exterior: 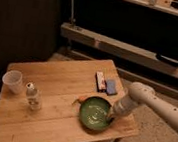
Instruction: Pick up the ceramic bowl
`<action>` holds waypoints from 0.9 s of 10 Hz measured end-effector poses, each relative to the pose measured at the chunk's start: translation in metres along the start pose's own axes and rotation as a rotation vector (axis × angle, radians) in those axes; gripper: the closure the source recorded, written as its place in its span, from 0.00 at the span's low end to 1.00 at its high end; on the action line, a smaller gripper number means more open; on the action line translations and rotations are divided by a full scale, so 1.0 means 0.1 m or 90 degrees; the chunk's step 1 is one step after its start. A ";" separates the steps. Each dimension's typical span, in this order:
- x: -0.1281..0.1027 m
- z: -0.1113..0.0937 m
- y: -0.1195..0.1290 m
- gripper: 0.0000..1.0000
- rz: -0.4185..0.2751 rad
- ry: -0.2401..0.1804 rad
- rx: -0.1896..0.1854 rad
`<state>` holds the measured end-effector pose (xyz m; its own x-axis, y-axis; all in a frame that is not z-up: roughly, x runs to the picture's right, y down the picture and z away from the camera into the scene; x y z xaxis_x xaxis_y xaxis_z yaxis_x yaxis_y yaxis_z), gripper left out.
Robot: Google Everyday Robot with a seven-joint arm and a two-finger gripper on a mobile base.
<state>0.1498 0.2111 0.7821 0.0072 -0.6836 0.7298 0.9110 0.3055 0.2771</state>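
The ceramic bowl (95,113) is wide, shallow and glossy green, and is held just above the wooden table (54,88) near its front right corner. My gripper (110,116) comes in from the right on a white arm (150,103) and is at the bowl's right rim. It hides part of that rim. The translucent white plastic cup (13,81) stands at the table's left edge, far from the gripper.
A clear plastic bottle (32,97) stands right of the cup. A small orange item (79,100) lies by the bowl's upper left rim. Two flat packets (106,83) lie behind the bowl. A dark cabinet and metal shelf rails stand behind the table.
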 end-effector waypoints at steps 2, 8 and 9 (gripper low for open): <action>-0.16 -0.38 -0.34 0.91 -0.068 0.029 0.004; -0.13 -0.97 -0.69 0.57 -0.097 0.031 0.025; -0.07 -0.91 -0.67 0.63 -0.092 0.026 0.032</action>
<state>0.1265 0.1353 0.7017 -0.1041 -0.7489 0.6544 0.8823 0.2341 0.4084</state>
